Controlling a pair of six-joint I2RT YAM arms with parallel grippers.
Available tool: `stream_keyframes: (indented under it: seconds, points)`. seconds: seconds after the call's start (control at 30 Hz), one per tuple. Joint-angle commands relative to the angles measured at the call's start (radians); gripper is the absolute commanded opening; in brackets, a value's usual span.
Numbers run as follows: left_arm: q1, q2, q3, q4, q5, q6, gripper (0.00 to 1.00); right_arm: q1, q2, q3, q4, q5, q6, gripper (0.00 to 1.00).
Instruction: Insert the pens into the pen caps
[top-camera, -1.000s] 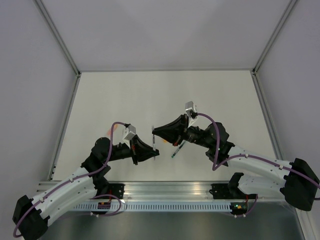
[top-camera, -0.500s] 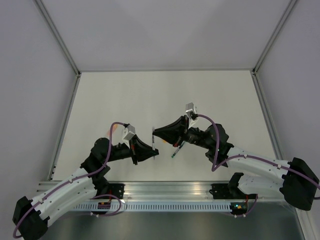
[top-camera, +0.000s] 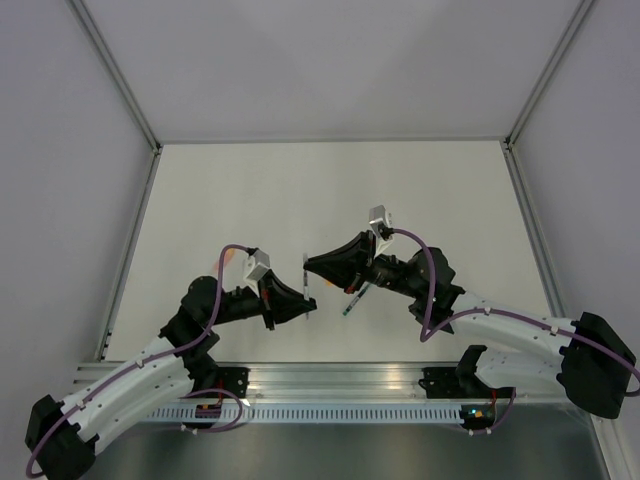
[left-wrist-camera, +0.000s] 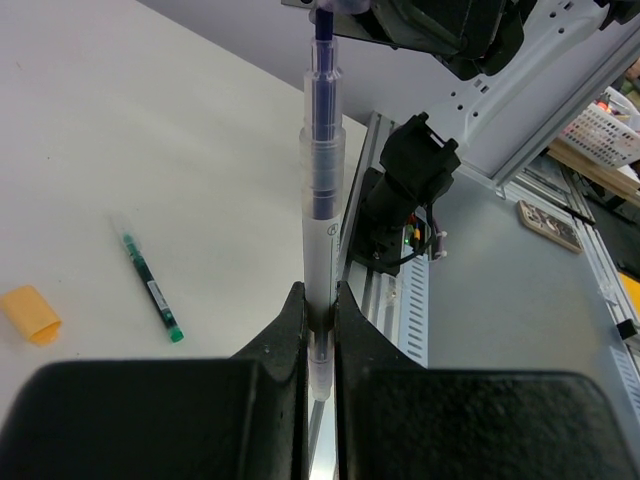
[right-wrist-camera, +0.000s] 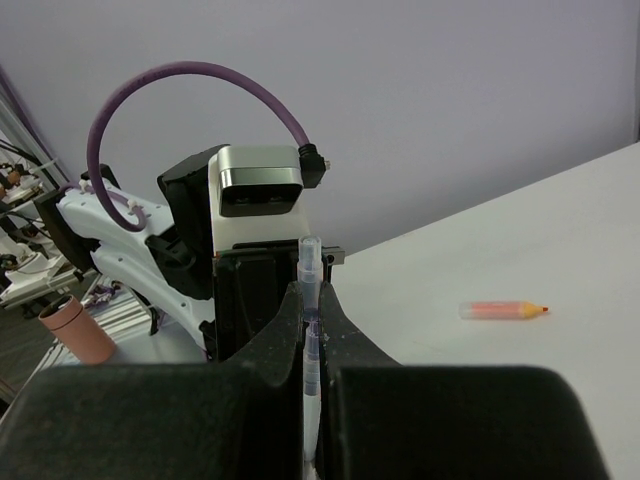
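Both arms all but keep their place. We see the two grippers meeting tip to tip above the table (top-camera: 300, 190), near its front middle. We find the left gripper (left-wrist-camera: 319, 300) clenched on the blue pen's labelled barrel, which stands between its fingers and points at the other gripper. The right gripper (right-wrist-camera: 310, 300) is clamped on the clear cap. In the left wrist view, the pen's labelled barrel sits in the left fingers while its upper part runs up to the clear cap in the right fingers. Both pieces are held off the table, in one straight line. On the table we see the green pen (left-wrist-camera: 152, 290) lying flat, with the orange cap (left-wrist-camera: 30, 313) near it but apart. The orange pen (right-wrist-camera: 503, 310) lies alone farther off.
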Motion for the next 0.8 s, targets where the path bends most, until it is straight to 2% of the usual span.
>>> stream_keyframes:
  seconds: [0.0,0.43,0.77]
  points:
    - [0.002,-0.027,0.011,0.033,-0.030,0.001,0.02,0.003,0.008,0.001,0.028,-0.018,-0.006,0.00]
    - [0.002,-0.036,0.011,0.028,-0.039,-0.001,0.02,0.006,0.029,0.006,0.023,-0.029,-0.010,0.00]
    - [0.000,-0.154,-0.018,-0.002,-0.172,-0.019,0.02,0.060,0.099,-0.034,0.015,-0.024,-0.045,0.00]
